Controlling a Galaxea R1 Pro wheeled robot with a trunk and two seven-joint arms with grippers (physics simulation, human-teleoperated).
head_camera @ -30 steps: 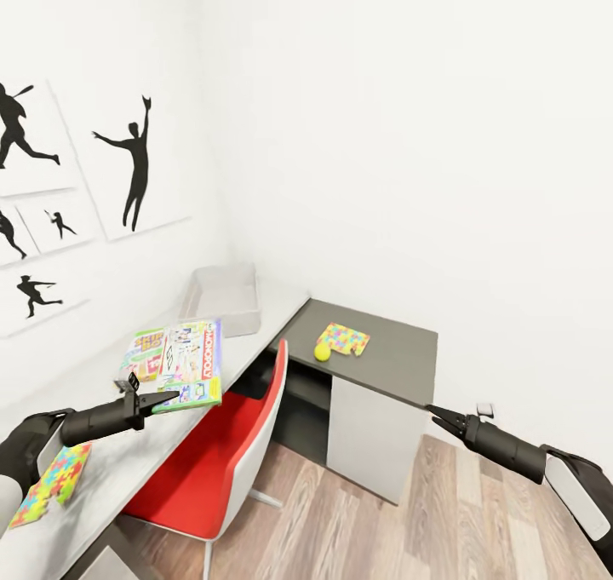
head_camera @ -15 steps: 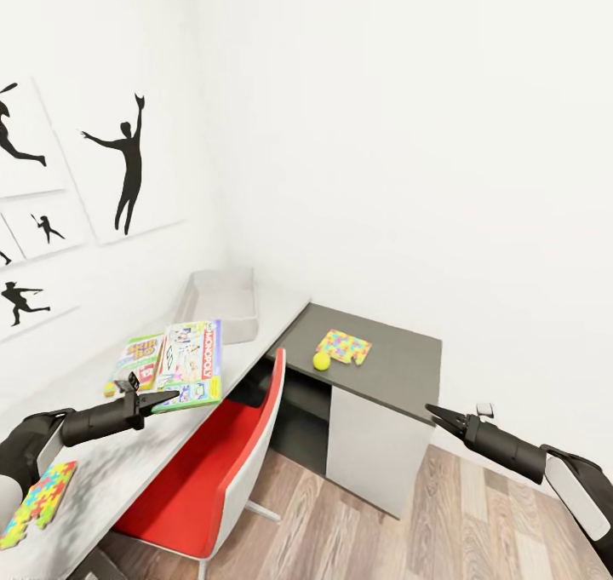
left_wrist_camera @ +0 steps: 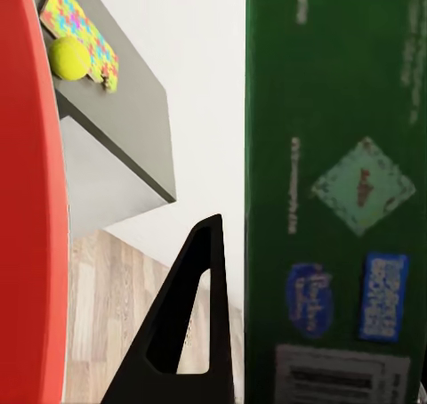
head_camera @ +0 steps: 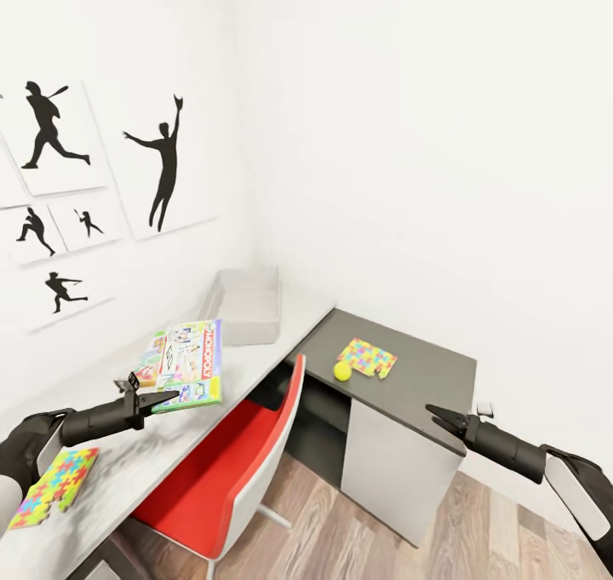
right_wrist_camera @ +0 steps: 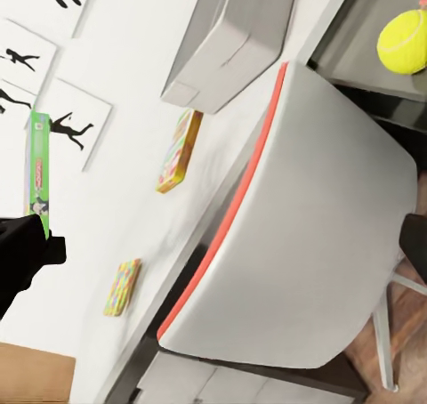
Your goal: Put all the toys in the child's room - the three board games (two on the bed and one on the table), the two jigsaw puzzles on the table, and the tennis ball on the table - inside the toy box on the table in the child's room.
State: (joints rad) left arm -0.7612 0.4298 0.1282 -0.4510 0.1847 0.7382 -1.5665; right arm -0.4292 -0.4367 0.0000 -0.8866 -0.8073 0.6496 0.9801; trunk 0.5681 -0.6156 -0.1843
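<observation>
The left end effector (head_camera: 170,395) grips a game box (head_camera: 191,365) above the desk (head_camera: 119,469); a Skip-Bo box (head_camera: 151,360) lies beneath. The toy box (head_camera: 245,305) sits at the desk's far end. A red chair (head_camera: 234,469) stands at the desk's front edge. The ball (head_camera: 342,370) touches a puzzle (head_camera: 368,358) on the grey cabinet (head_camera: 409,376); another puzzle (head_camera: 53,499) lies at the desk's near end. The right end effector (head_camera: 436,416) is open, empty
</observation>
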